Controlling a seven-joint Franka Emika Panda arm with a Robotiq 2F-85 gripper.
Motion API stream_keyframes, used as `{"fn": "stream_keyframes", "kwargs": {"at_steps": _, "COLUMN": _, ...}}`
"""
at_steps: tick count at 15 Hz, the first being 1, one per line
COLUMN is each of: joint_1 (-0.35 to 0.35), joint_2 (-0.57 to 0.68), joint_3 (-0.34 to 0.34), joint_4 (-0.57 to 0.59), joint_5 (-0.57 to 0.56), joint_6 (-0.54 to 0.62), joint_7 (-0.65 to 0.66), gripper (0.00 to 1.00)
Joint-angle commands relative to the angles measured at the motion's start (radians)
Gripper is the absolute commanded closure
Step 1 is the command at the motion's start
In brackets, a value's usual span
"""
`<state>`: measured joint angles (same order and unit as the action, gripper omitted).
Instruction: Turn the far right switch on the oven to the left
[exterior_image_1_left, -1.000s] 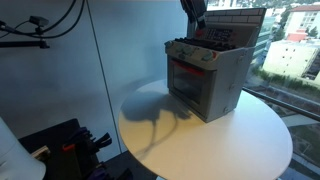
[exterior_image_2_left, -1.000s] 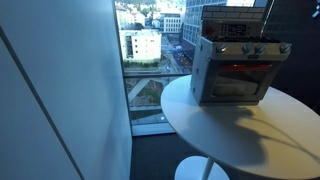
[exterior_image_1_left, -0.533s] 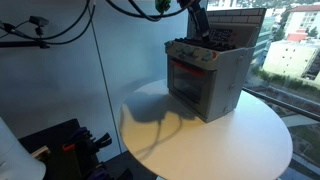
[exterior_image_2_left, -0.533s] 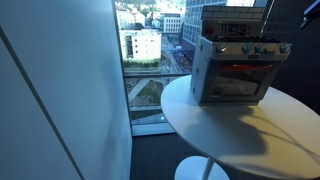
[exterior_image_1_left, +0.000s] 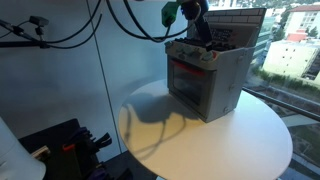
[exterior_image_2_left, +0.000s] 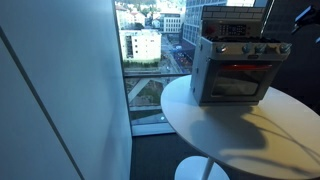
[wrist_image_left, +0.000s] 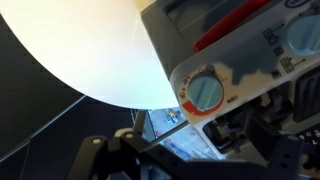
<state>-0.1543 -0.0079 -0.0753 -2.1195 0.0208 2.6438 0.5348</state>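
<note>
A grey toy oven (exterior_image_1_left: 205, 80) stands on a round white table (exterior_image_1_left: 240, 130) and shows in both exterior views (exterior_image_2_left: 235, 70). A row of knobs runs along its front panel (exterior_image_2_left: 250, 48). My gripper (exterior_image_1_left: 200, 25) hangs just above the end of the knob row and also shows at the frame edge of an exterior view (exterior_image_2_left: 303, 15). The wrist view shows a blue knob with an orange ring (wrist_image_left: 207, 93) at the oven's corner and a second knob (wrist_image_left: 300, 40) beside it. My dark gripper (wrist_image_left: 215, 150) lies close below the knob, and it is fully open.
The table's edge (exterior_image_2_left: 200, 150) drops to the floor beside tall windows (exterior_image_2_left: 145, 60). Black cables (exterior_image_1_left: 60, 30) hang from the arm. Dark equipment (exterior_image_1_left: 70, 145) sits low beside the table.
My arm has come down into view from the top, bringing the gripper closer to the oven's knob row. The oven has not moved.
</note>
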Motion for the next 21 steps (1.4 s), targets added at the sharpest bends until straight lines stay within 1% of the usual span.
{"fn": "stream_keyframes", "kwargs": {"at_steps": 1, "joint_1": 0.019, "joint_2": 0.043, "joint_3": -0.012, "joint_4": 0.024, "joint_5": 0.003, "joint_6": 0.043, "joint_7": 0.037, "gripper": 0.00}}
{"fn": "stream_keyframes", "kwargs": {"at_steps": 9, "joint_1": 0.050, "joint_2": 0.100, "joint_3": -0.020, "joint_4": 0.042, "joint_5": 0.016, "joint_6": 0.111, "joint_7": 0.057, "gripper": 0.00}}
{"fn": "stream_keyframes", "kwargs": {"at_steps": 12, "joint_1": 0.060, "joint_2": 0.111, "joint_3": -0.023, "joint_4": 0.048, "joint_5": 0.018, "joint_6": 0.120, "joint_7": 0.063, "gripper": 0.04}}
{"fn": "stream_keyframes", "kwargs": {"at_steps": 13, "joint_1": 0.062, "joint_2": 0.113, "joint_3": -0.024, "joint_4": 0.050, "joint_5": 0.017, "joint_6": 0.121, "joint_7": 0.065, "gripper": 0.09}}
{"fn": "stream_keyframes", "kwargs": {"at_steps": 14, "joint_1": 0.065, "joint_2": 0.115, "joint_3": -0.025, "joint_4": 0.051, "joint_5": 0.018, "joint_6": 0.121, "joint_7": 0.065, "gripper": 0.10}}
{"fn": "stream_keyframes", "kwargs": {"at_steps": 15, "joint_1": 0.067, "joint_2": 0.116, "joint_3": -0.027, "joint_4": 0.053, "joint_5": 0.019, "joint_6": 0.122, "joint_7": 0.065, "gripper": 0.15}}
{"fn": "stream_keyframes", "kwargs": {"at_steps": 16, "joint_1": 0.068, "joint_2": 0.118, "joint_3": -0.027, "joint_4": 0.054, "joint_5": 0.021, "joint_6": 0.121, "joint_7": 0.064, "gripper": 0.12}}
{"fn": "stream_keyframes", "kwargs": {"at_steps": 17, "joint_1": 0.069, "joint_2": 0.120, "joint_3": -0.028, "joint_4": 0.056, "joint_5": 0.022, "joint_6": 0.122, "joint_7": 0.064, "gripper": 0.15}}
{"fn": "stream_keyframes", "kwargs": {"at_steps": 18, "joint_1": 0.070, "joint_2": 0.122, "joint_3": -0.028, "joint_4": 0.057, "joint_5": 0.025, "joint_6": 0.122, "joint_7": 0.063, "gripper": 0.14}}
{"fn": "stream_keyframes", "kwargs": {"at_steps": 21, "joint_1": 0.072, "joint_2": 0.127, "joint_3": -0.030, "joint_4": 0.061, "joint_5": 0.031, "joint_6": 0.121, "joint_7": 0.060, "gripper": 0.16}}
